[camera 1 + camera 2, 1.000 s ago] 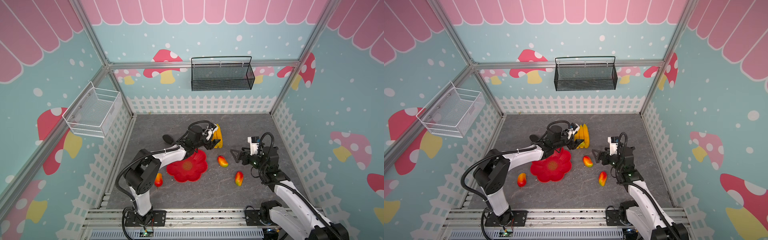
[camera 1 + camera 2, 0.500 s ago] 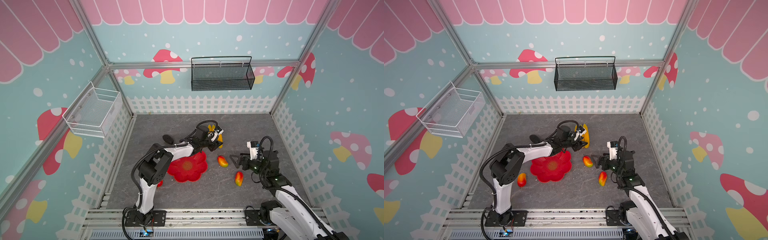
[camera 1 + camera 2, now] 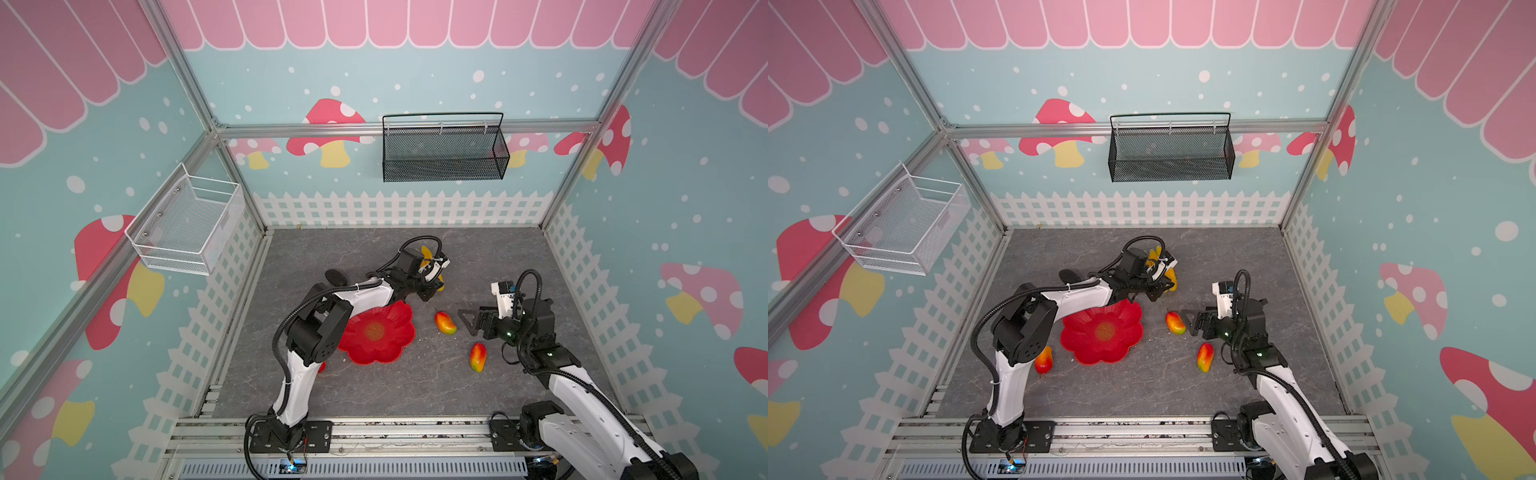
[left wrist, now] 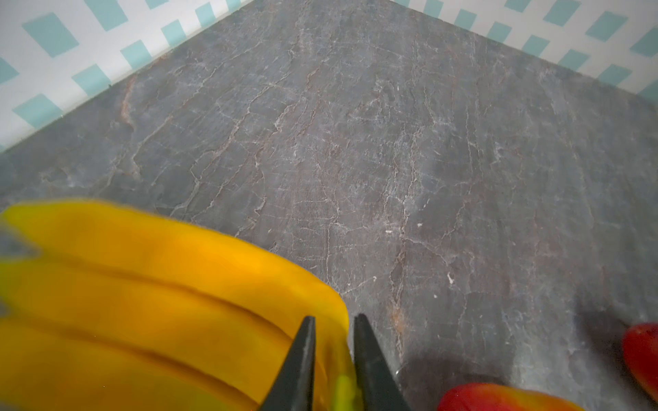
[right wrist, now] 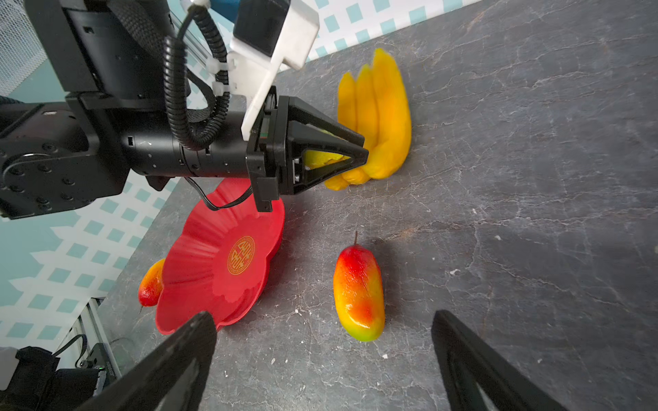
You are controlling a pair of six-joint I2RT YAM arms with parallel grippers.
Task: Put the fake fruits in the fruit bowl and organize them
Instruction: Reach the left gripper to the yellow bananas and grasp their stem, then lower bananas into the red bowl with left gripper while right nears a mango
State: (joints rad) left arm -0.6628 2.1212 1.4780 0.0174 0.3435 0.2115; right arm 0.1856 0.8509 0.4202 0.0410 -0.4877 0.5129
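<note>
Nearest the front, one mango lies loose on the grey bench, and a second mango sits just beside the near-left rim of the fruit bowl. The bowl is a glossy red flower-shaped dish with a gold emblem at its centre, and nothing is in it yet. A little to its right, the right gripper hangs low with its jaws spread wide and empty, lined up on a third mango, red on top shading to yellow-green at the tip; I'd guess it is poised to take that one. Farther back, the left gripper is pinched closed on the greenish stem end of the banana bunch, three orange-yellow bananas resting on the bench just beyond the bowl. The stem looks like the one narrow handle for lifting the lot. Off to the left, a dark avocado lies alone.
</note>
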